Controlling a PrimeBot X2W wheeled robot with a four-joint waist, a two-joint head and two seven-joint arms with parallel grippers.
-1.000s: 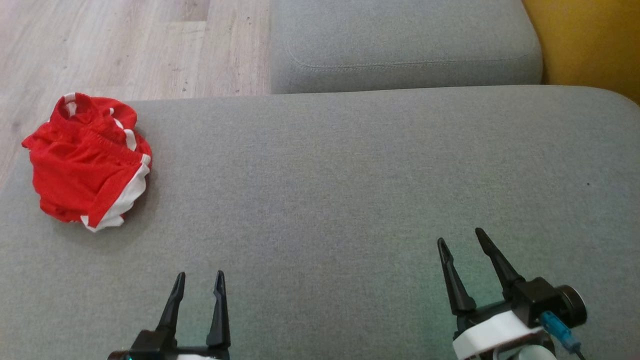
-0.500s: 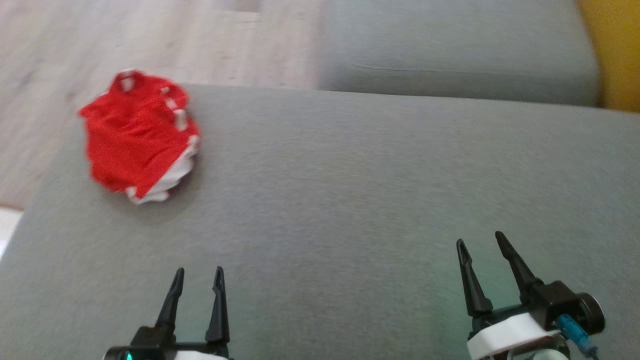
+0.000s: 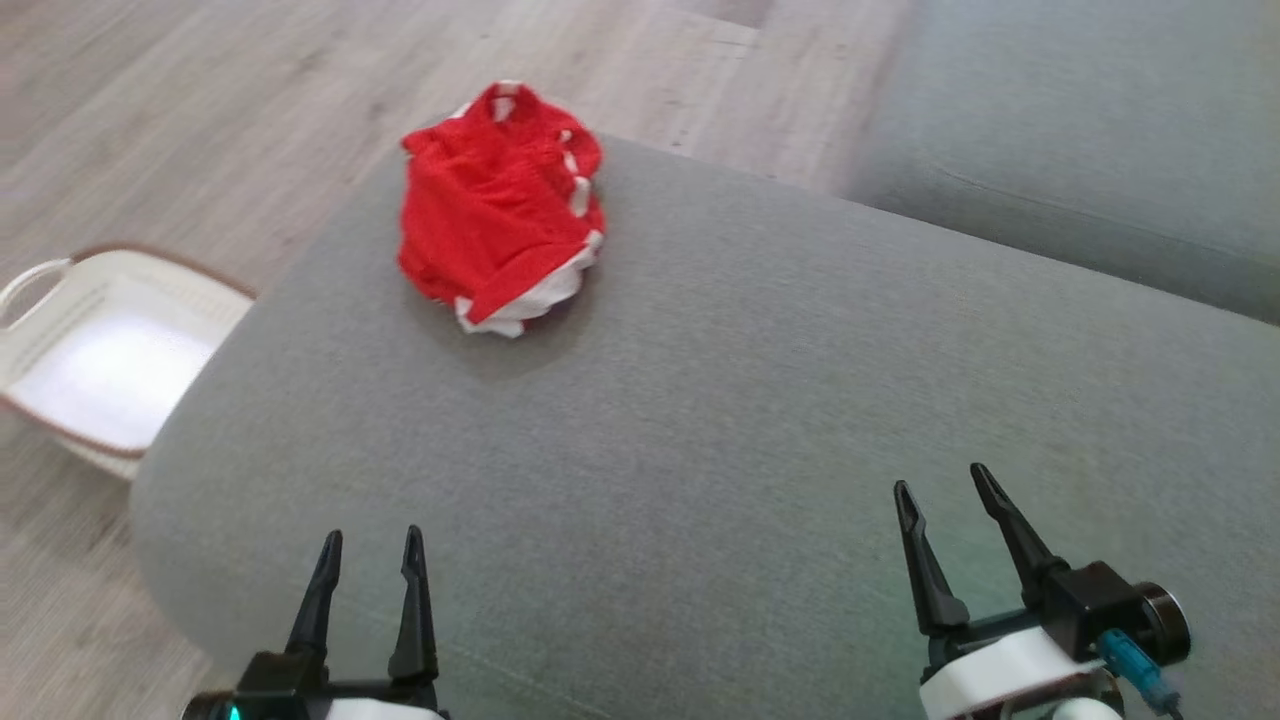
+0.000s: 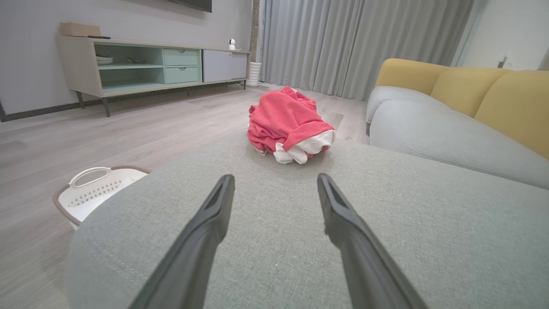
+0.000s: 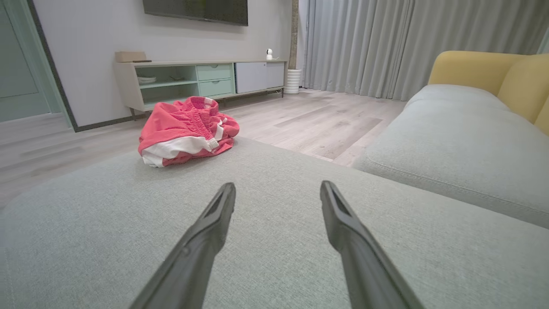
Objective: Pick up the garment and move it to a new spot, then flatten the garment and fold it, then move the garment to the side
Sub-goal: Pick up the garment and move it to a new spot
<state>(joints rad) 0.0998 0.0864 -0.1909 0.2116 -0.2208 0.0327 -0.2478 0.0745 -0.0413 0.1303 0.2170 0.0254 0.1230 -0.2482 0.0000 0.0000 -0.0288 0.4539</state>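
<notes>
The garment (image 3: 505, 225) is a crumpled red piece with white trim, lying bunched near the far left corner of the grey cushion (image 3: 720, 400). It shows ahead of the fingers in the left wrist view (image 4: 288, 125) and to the left in the right wrist view (image 5: 184, 131). My left gripper (image 3: 370, 545) hangs open at the lower left, well short of the garment. At the lower right my right gripper (image 3: 942, 488) is open too, with nothing between its fingers.
A white laundry basket (image 3: 70, 300) stands on the wooden floor left of the cushion, also in the left wrist view (image 4: 85, 197). A second grey seat (image 3: 1080, 160) with yellow backrests (image 4: 493, 98) lies to the right. A low cabinet (image 5: 193, 81) lines the far wall.
The head camera has turned left, so the garment sits further right in the picture and the basket has come into sight. Both grippers stay open, low in the frame.
</notes>
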